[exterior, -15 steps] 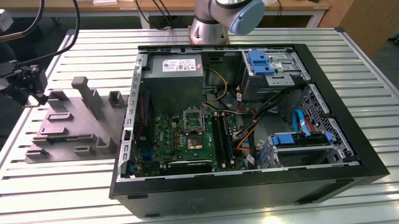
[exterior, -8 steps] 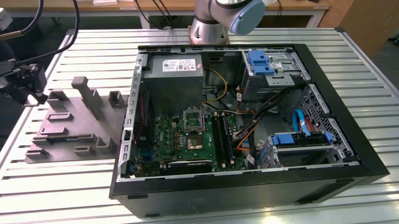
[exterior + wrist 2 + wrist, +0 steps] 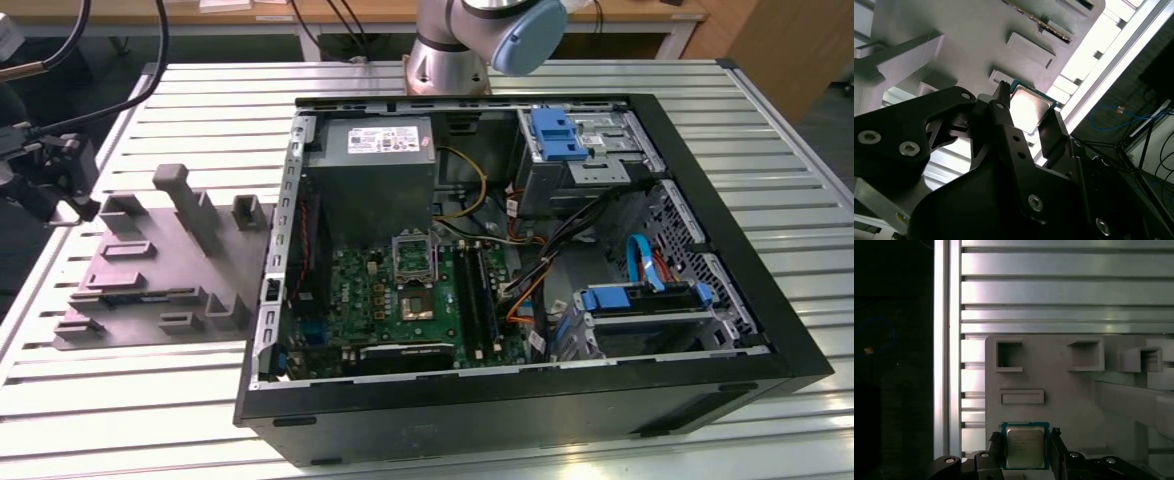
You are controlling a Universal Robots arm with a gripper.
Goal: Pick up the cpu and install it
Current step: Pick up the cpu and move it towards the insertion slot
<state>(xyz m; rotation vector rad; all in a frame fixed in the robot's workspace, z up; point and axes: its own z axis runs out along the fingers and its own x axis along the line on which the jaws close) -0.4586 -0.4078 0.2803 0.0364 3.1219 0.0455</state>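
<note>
Between the fingers (image 3: 1056,440) of the gripper (image 3: 1025,435), the cpu (image 3: 1025,447) lies flat, metal top toward both wrist cameras, clamped by two opposite edges, a hold that presumably spares its contact face. It is over the grey tray (image 3: 1069,395), near one tray edge on the slatted table (image 3: 1054,290); whether it is seated or just lifted cannot be told. Well apart, toward the exterior view's right, the motherboard (image 3: 387,295) lies in the open computer case (image 3: 747,340), reachable from above.

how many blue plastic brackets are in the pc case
2. One blue bracket tops the far drive bay; the other sits on the near drive cage. More may be hidden.
</note>
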